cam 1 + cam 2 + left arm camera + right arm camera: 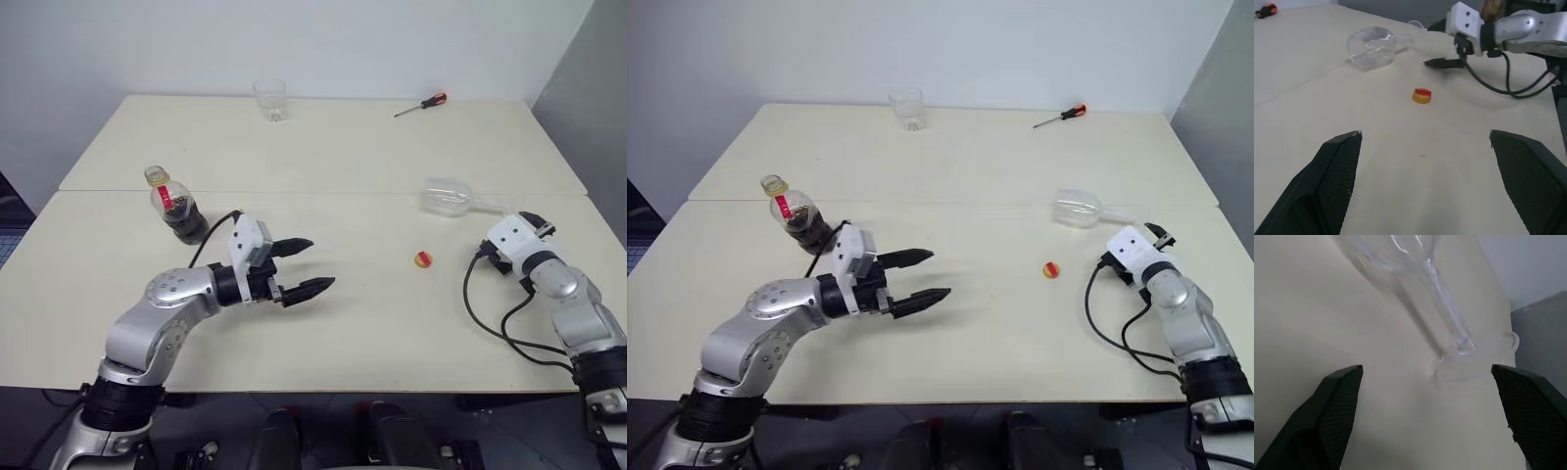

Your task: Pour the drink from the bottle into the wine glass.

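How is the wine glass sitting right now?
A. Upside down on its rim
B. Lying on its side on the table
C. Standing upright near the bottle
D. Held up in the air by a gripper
B. The wine glass lies on its side on the table, bowl and stem flat along the surface, just ahead of the open right gripper, which is not holding it.

Two silver-grey metal robot arms with rounded, jointed segments and black bands at the joints. Each ends in a white boxy wrist block carrying two black, tapered fingers with mesh-textured inner pads: left gripper [303, 267], right gripper [1439, 62]. A black cable loops behind each wrist block. Small screws dot the shells.
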Robot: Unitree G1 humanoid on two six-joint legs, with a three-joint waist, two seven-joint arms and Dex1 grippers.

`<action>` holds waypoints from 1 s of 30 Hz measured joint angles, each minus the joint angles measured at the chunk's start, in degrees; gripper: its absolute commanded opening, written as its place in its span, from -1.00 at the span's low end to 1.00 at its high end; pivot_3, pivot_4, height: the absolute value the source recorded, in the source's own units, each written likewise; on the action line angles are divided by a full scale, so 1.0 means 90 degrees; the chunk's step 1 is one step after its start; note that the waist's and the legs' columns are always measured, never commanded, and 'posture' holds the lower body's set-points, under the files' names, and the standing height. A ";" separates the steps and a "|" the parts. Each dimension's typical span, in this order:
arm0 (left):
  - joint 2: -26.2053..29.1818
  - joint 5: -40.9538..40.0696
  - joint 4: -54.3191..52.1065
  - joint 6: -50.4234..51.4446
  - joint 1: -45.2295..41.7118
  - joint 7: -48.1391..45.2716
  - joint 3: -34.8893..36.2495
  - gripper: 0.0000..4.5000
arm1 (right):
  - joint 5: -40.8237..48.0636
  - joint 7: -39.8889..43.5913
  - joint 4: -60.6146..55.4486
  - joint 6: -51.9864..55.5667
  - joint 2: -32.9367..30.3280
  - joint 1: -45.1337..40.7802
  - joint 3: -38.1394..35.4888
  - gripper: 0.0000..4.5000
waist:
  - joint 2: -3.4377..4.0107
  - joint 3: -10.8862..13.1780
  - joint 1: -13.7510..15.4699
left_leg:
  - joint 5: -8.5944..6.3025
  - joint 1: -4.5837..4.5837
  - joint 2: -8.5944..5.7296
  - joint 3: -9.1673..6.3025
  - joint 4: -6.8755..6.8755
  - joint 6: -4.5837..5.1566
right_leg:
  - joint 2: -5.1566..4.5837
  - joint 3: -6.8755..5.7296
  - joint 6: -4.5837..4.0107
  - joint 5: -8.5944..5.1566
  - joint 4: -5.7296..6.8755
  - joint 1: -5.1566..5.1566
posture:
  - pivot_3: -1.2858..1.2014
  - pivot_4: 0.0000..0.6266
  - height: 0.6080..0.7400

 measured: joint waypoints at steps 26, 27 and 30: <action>-0.0280 0.0105 -0.0028 0.0091 -0.0152 0.0310 0.0009 0.99 | -0.1513 -0.0969 0.4941 -0.2293 0.0652 -0.2972 0.1225 0.92 | 0.0000 0.0000 -0.0032 | 0.0003 0.0002 0.0004 0.0001 0.0005 -0.0005 | -0.0007 0.0004 -0.0003 0.0002 0.0007 0.0000 | 0.03 -0.52 1.00; -0.0280 0.0105 -0.0033 0.0121 -0.0152 0.0312 0.0020 1.00 | -0.1514 -0.0976 0.5030 -0.2321 0.0672 -0.3017 0.1226 0.83 | 0.0000 0.0000 -0.0033 | 0.0003 0.0002 0.0004 0.0001 0.0005 -0.0005 | -0.0007 0.0004 -0.0003 0.0002 0.0007 0.0001 | 0.03 -0.52 1.00; -0.0280 0.0105 -0.0037 0.0161 -0.0152 0.0315 0.0050 1.00 | -0.1502 -0.0892 0.5199 -0.2419 0.0728 -0.3044 0.1226 0.40 | 0.0000 0.0000 -0.0036 | 0.0002 0.0001 0.0004 0.0001 0.0004 -0.0004 | -0.0007 0.0004 -0.0003 0.0002 0.0007 0.0000 | 0.03 -0.52 1.00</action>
